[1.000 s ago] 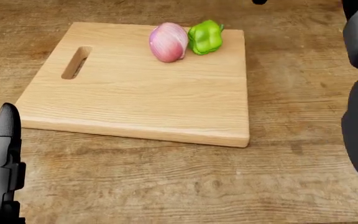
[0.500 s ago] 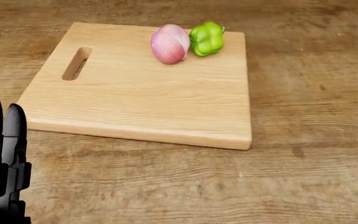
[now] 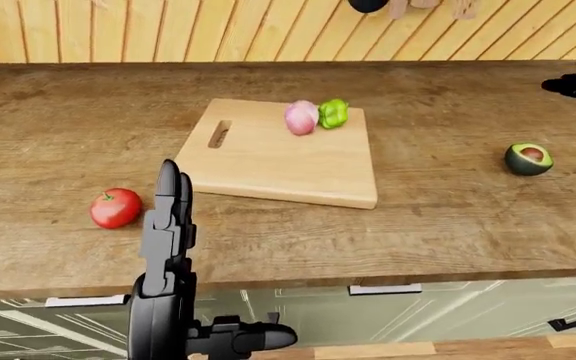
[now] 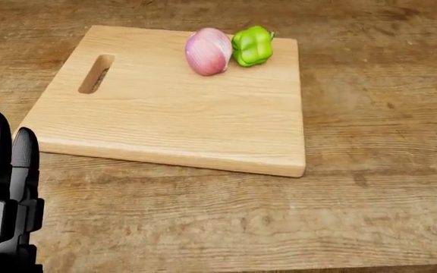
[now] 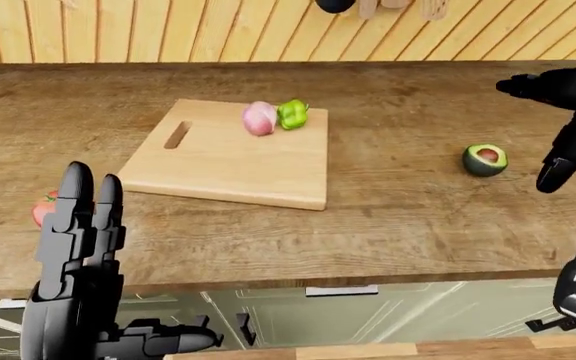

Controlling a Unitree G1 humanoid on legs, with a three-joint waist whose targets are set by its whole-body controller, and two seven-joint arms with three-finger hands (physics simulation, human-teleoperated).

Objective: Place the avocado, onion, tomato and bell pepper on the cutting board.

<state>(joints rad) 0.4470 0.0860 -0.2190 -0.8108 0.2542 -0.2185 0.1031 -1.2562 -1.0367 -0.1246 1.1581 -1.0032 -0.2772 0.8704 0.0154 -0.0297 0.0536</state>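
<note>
- Far left in the left-eye view, the tomato point(image 3: 115, 208) sits on the bare wooden table point(image 3: 58, 127), well off the board and untouched.
- Just beside it rises the left hand point(image 3: 171, 217), fingers straight up and spread flat, holding nothing. It stands between the tomato and the board's near-left corner, touching neither as far as I can tell.
- Next along, the cutting board point(image 4: 165, 114), handle slot at its left side, most of its surface free.
- Up at the board's top edge the onion point(image 4: 208, 51) and the bell pepper point(image 4: 252, 45) rest right against each other. Two of the four are home, so I'd call this the halfway mark.
- Moving right, the avocado point(image 5: 484, 160), a cut half with its pit showing, lies on the table well apart from the board.
- Farthest right, the right hand point(image 5: 560, 166) hangs above the table just beside the avocado, not on it. Its fingers look loose and nothing is in them, though only part of it shows clearly.
- My read: this is the gap between deliveries, with both hands free and each near a leftover item.
- The next move calls for one hand to drop onto its neighbour, close round it, and carry it over the board's edge, setting it down clear of the pair already there.
</note>
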